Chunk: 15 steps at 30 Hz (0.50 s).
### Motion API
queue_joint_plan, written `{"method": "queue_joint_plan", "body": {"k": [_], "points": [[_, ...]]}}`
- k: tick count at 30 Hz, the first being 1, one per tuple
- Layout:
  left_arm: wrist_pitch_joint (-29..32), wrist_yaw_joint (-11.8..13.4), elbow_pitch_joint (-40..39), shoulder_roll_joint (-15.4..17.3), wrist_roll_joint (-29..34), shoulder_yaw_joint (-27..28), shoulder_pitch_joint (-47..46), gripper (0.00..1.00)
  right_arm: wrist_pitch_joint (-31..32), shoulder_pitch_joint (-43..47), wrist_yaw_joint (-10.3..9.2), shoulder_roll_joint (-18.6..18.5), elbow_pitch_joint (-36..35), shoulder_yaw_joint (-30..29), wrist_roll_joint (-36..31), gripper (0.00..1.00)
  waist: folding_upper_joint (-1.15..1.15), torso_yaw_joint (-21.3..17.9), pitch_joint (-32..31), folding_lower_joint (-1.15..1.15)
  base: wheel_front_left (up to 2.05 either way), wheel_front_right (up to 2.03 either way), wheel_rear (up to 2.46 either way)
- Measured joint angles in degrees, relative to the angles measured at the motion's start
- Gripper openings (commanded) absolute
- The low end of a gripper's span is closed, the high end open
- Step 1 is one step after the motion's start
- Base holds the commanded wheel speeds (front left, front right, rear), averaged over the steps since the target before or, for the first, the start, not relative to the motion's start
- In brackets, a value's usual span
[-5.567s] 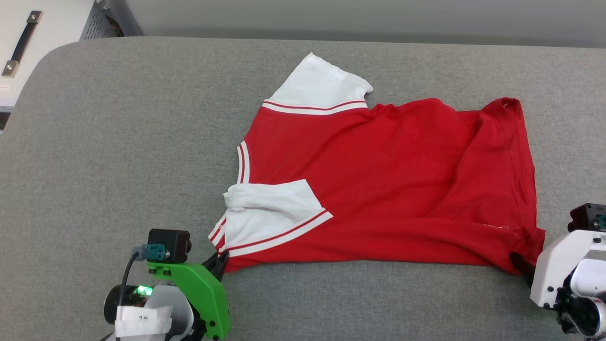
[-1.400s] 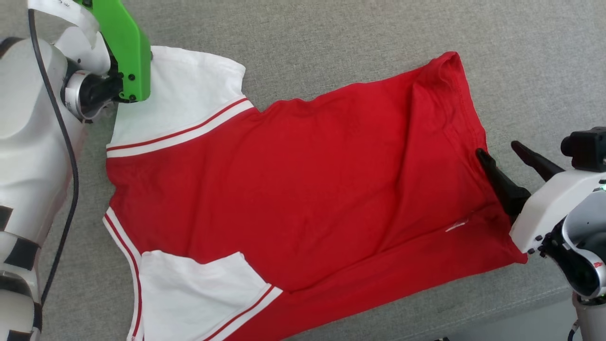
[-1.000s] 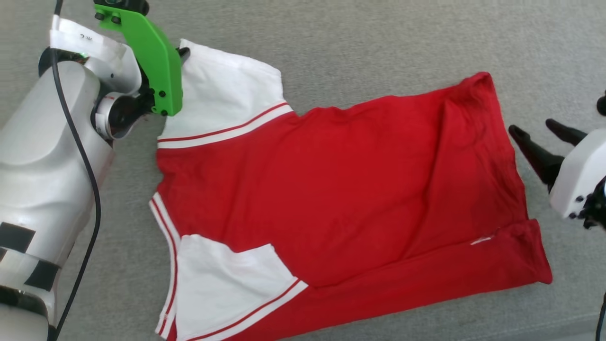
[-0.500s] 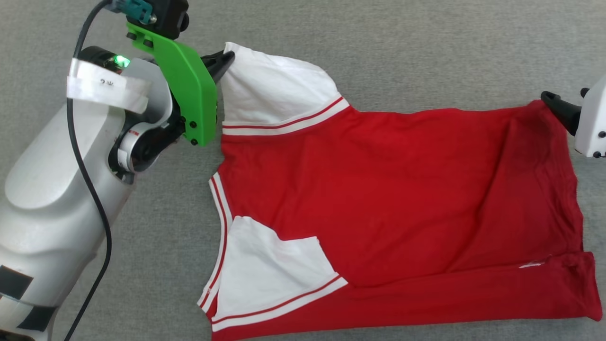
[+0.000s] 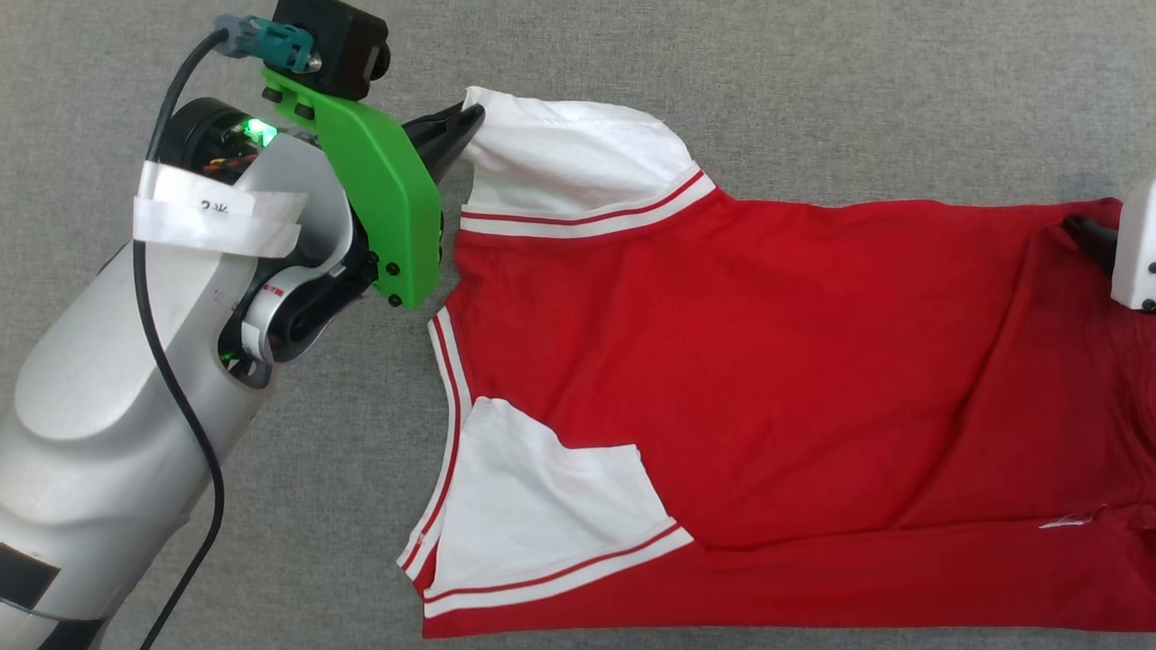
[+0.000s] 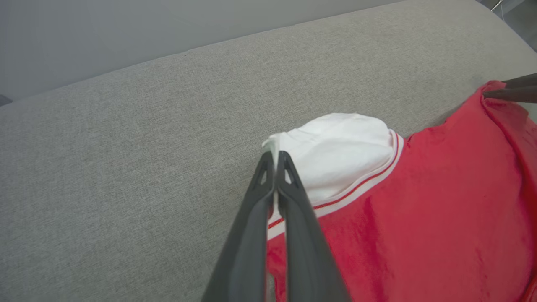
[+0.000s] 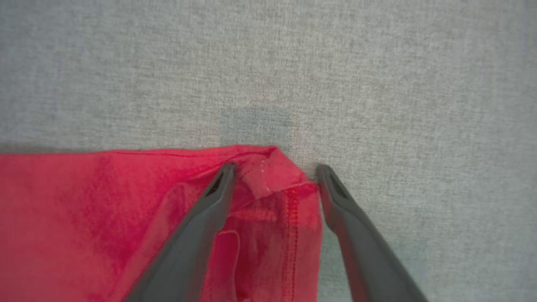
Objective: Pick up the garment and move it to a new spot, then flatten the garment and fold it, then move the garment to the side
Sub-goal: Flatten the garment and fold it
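Red-jersey flattening, head view: showing the garment (image 5: 768, 379) lying spread on the grey cloth surface (image 5: 813, 81); clamping the far white sleeve (image 5: 569, 158) in the left gripper (image 5: 462, 122); bringing the right gripper (image 5: 1086, 238), earlier standing clear beside the hem, onto the far hem corner (image 5: 1066, 217); left wrist view: pressing both fingers together on the sleeve edge; right wrist view: straddling the hem corner with fingers apart, not yet pinching; judging by this: nearing a two-point hold for pulling the far edge taut; probably calling next for closing on the corner; leaving the folding undone.
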Motion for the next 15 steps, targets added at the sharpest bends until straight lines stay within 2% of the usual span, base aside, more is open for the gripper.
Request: {"method": "queue_joint_plan", "body": {"k": [8, 9, 10, 11, 15], "points": [[0.0, 0.6, -0.4, 0.5, 0.0, 0.0, 0.2, 0.0, -1.4, -1.0, 0.0, -1.2, 2.4, 1.7, 0.3, 1.0, 0.0, 0.3, 1.3, 0.0, 0.0, 0.0, 0.0], [-0.2, 0.6, -0.3, 0.5, 0.0, 0.0, 0.2, 0.0, -1.4, -1.0, 0.0, -1.3, 2.6, 2.0, 0.7, 0.89, 0.0, 0.3, 1.5, 0.0, 0.0, 0.0, 0.0], [-0.2, 0.6, -0.2, 0.5, 0.1, 0.0, 0.2, 0.0, -1.3, -1.0, 0.0, -1.5, 2.7, 2.3, 1.3, 0.11, 0.0, 0.4, 1.6, 0.0, 0.0, 0.0, 0.0], [-0.3, 0.6, 0.0, 0.5, 0.2, 0.0, 0.2, 0.0, -1.3, -1.0, -0.01, -1.5, 2.8, 2.4, 1.7, 0.0, 0.0, 0.4, 1.6, 0.0, 0.0, 0.0, 0.0], [-1.3, 0.6, 1.4, 0.5, 0.3, 0.0, 0.2, 0.0, -1.6, -1.0, 0.0, -1.5, 3.1, 3.4, 3.3, 0.0, 0.0, 0.4, 1.3, 0.0, 0.0, 0.0, 0.0]]}}
